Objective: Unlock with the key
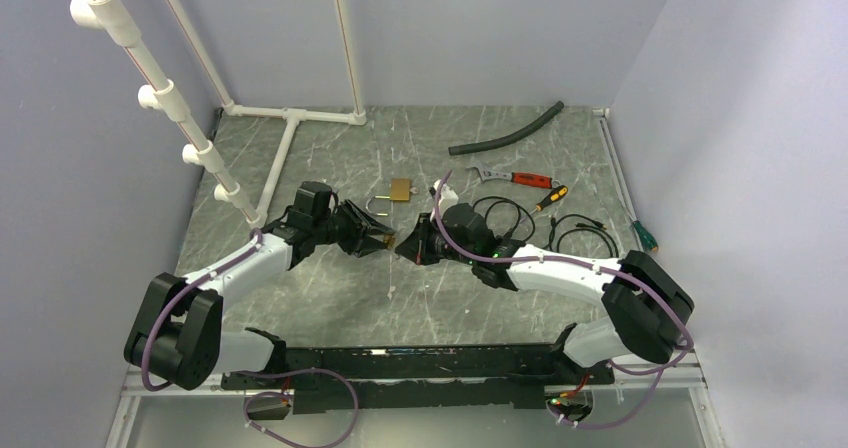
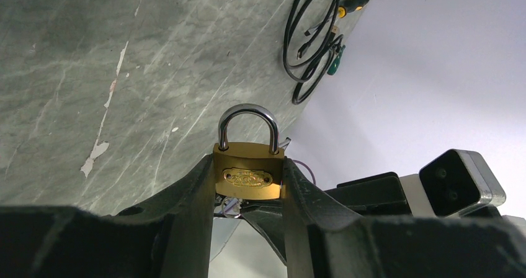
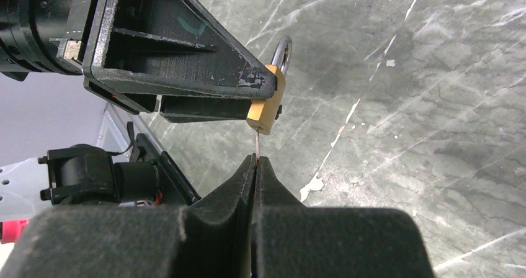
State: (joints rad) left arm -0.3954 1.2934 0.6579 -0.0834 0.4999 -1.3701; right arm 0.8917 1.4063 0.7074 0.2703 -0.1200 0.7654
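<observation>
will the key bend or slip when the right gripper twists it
The key, edge-on below the padlock, looks thin, so it may flex slightly. The right gripper pinches only its end, so it could slip.

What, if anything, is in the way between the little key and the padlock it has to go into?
Nothing visible. The right pincer holds the key pointing straight at the underside of the padlock, which is gripped by the left pincer. The key's tip reaches that underside.
</observation>
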